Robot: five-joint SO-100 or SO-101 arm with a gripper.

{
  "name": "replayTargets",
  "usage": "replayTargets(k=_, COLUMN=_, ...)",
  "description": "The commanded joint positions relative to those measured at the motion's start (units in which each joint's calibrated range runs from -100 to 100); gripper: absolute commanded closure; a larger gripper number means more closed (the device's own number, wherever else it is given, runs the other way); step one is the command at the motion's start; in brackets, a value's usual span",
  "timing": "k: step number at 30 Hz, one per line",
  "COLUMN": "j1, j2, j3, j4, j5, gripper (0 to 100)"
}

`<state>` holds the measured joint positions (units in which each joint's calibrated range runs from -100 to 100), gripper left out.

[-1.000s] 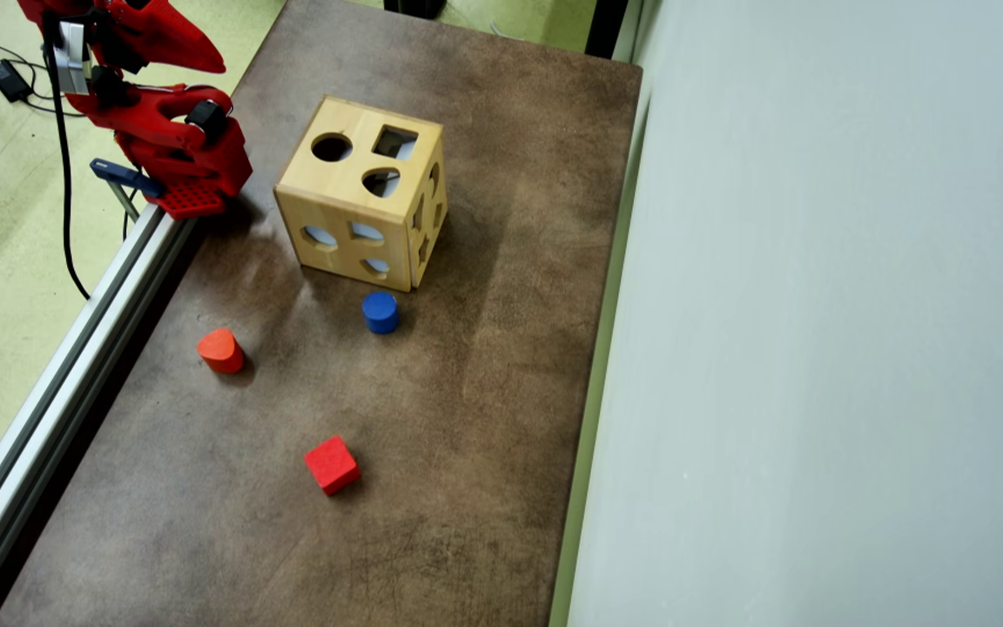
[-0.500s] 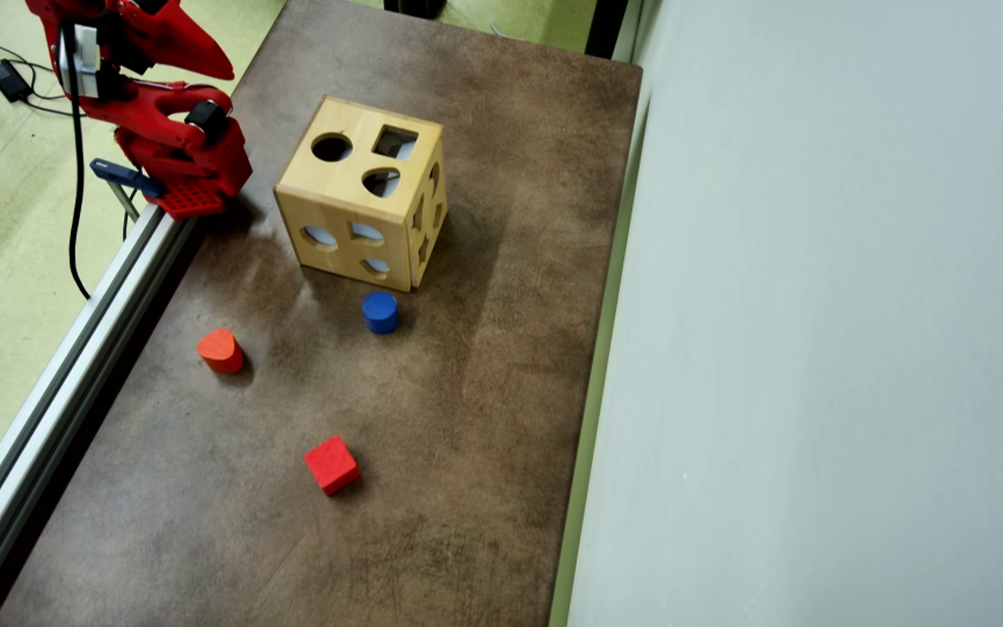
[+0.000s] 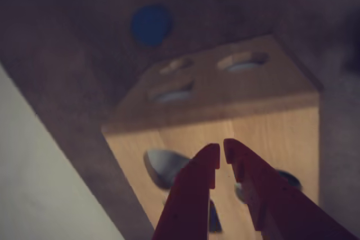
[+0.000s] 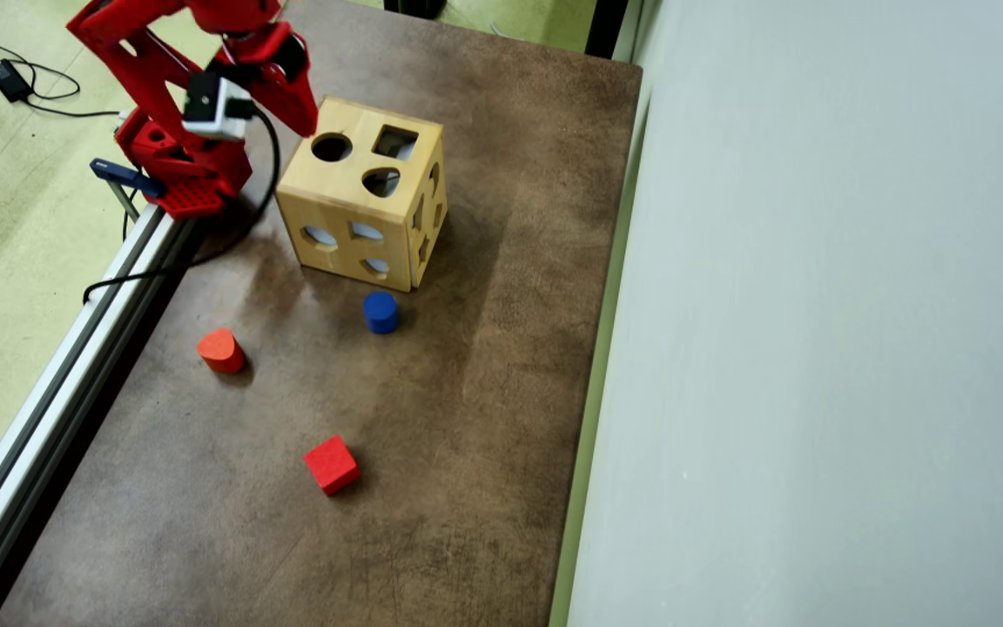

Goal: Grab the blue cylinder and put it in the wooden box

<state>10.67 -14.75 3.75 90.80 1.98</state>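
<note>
The claw (image 3: 221, 160) carries nothing; its two red fingers nearly meet at the tips, with only a thin slit between them. It hangs above the wooden box (image 4: 362, 205), over the edge of the top face nearest the arm's base, so the wrist view looks down across the cut-outs. The blue cylinder (image 4: 380, 312) stands upright on the tabletop (image 4: 484, 392) beyond the box from the claw, just beside the box's far lower face but apart from it. The claw is judged to be in the approach phase: the box lies between claw and target, so a high path over it avoids contact. The fingers must spread before descent. The red-orange rounded block (image 4: 221, 350) and red cube (image 4: 331, 464) lie farther off, clear of that path.
</note>
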Motion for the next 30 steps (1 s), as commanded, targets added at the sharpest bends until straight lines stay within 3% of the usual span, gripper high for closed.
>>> replayTargets(k=1, j1=4.6, j2=11.1, j3=-3.7, j4=-6.4, j5=0.2, gripper=97)
replayTargets(k=13, j1=7.3, j2=30.1, j3=-3.7, j4=-23.0, j5=0.3, gripper=97)
replayTargets(k=30, j1=7.2, j2=32.5, j3=-4.9, j4=-24.0, j5=0.5, gripper=97)
